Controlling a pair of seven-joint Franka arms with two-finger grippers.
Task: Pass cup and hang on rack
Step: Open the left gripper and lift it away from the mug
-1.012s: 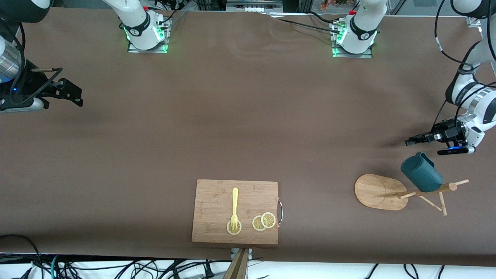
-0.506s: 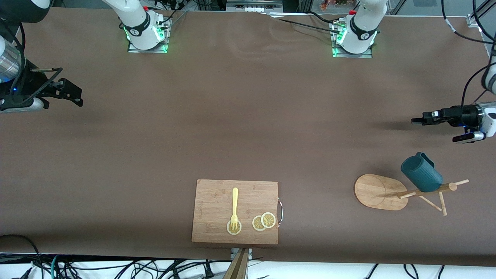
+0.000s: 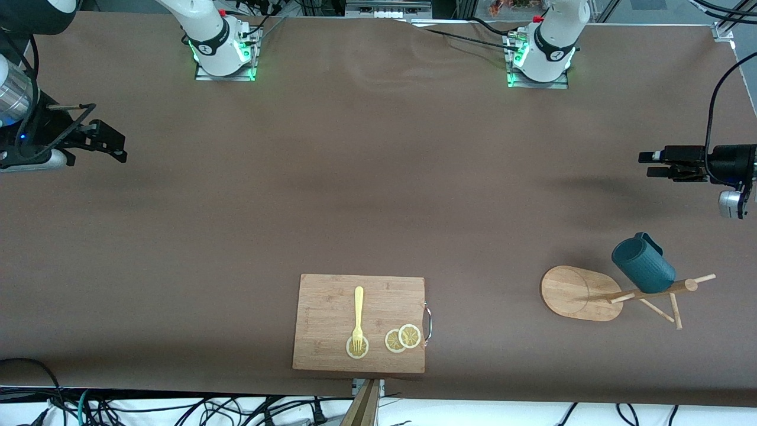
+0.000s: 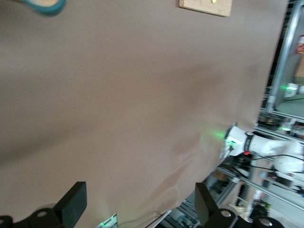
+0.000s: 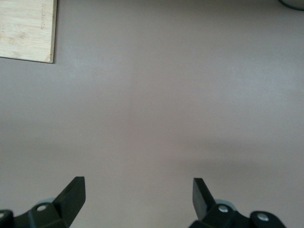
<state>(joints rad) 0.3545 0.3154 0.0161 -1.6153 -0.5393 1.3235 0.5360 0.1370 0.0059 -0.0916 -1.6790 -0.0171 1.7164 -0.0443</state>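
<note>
The dark teal cup [image 3: 643,264] hangs on a peg of the bamboo rack [image 3: 572,293], near the left arm's end of the table. No gripper touches it. My left gripper [image 3: 646,164] is open and empty, up in the air over bare table on the robot-base side of the rack. In the left wrist view [image 4: 140,199] its jaws stand wide apart over the brown cloth, and a sliver of the cup's rim [image 4: 45,4] shows at the frame edge. My right gripper [image 3: 117,145] is open and empty, waiting at the right arm's end of the table, and also shows in the right wrist view [image 5: 137,192].
A rectangular bamboo cutting board [image 3: 331,302] lies near the front camera's edge of the table. It carries a yellow fork [image 3: 358,316] and lemon slices [image 3: 403,338]. Its corner shows in the right wrist view [image 5: 26,28]. The two arm bases stand along the back edge.
My left gripper has moved away from the cup toward the robot-base side and toward the table's end, empty. The cup stays on the rack. The right arm has not moved.
</note>
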